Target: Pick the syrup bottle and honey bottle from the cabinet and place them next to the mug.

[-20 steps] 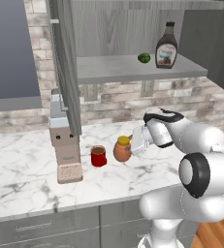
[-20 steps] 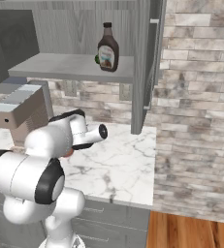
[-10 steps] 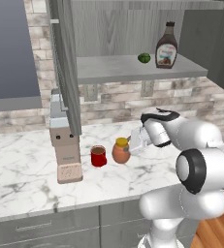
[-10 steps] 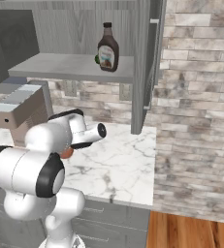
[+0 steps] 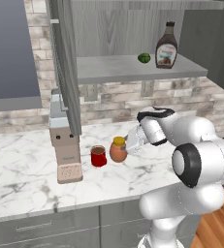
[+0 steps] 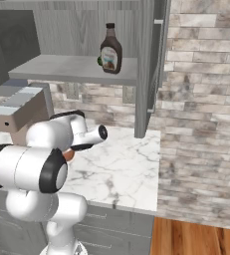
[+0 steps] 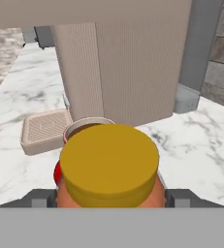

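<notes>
Honey bottle [image 5: 118,149] stands on the desk [image 5: 31,193], just beside the mug [image 5: 98,156], at the mug's 3 o'clock in the left base view. Judge this as the placing step for the first of two items. The claw [image 5: 129,143] sits at the bottle's 3 o'clock; in the hand view a dark fingertip shows on either side of the bottle [image 7: 108,169], close to its walls. You cannot tell whether the fingers grip the bottle or merely flank it, so treat the release as unconfirmed.

Next move, as a judgement: confirm the claw is spread, then draw it back clear of the lid before lifting, to avoid tipping the bottle into the mug. After that, raise the arm to the cabinet [image 5: 133,70] shelf, where the syrup bottle [image 5: 166,45] stands upright at 1 o'clock from the mug.

Appearance: the honey bottle is squat, rounded, orange-brown, with a flat yellow lid, and stands slightly taller than the mug.
</notes>
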### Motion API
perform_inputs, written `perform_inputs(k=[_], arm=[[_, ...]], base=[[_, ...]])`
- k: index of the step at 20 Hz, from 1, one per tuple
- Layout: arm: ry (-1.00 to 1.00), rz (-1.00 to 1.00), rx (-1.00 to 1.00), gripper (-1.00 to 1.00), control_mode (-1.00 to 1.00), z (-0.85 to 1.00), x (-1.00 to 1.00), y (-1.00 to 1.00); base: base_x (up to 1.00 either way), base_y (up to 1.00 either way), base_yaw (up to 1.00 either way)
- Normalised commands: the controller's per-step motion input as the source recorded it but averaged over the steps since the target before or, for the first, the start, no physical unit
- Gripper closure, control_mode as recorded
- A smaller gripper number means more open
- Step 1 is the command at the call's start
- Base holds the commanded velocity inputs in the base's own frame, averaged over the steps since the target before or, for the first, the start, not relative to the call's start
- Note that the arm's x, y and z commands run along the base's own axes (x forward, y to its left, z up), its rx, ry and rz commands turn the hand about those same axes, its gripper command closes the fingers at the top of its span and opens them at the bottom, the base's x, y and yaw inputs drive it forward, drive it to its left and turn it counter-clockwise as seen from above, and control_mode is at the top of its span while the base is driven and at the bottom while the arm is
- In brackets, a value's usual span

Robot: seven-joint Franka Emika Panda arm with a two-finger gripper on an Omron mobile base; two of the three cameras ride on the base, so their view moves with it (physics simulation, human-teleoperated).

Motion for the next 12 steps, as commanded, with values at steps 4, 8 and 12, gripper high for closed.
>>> perform_inputs(k=[4, 8, 12], arm=[[0.00, 0.00, 0.00, 1.00, -1.00, 0.00, 0.08, 0.12], [0.00, 0.00, 0.00, 1.00, -1.00, -0.07, 0.01, 0.04], [0.00, 0.00, 0.00, 1.00, -1.00, -0.23, 0.00, 0.00]], base=[[0.00, 0.00, 0.00], [0.00, 0.00, 0.00], [0.00, 0.00, 0.00]])
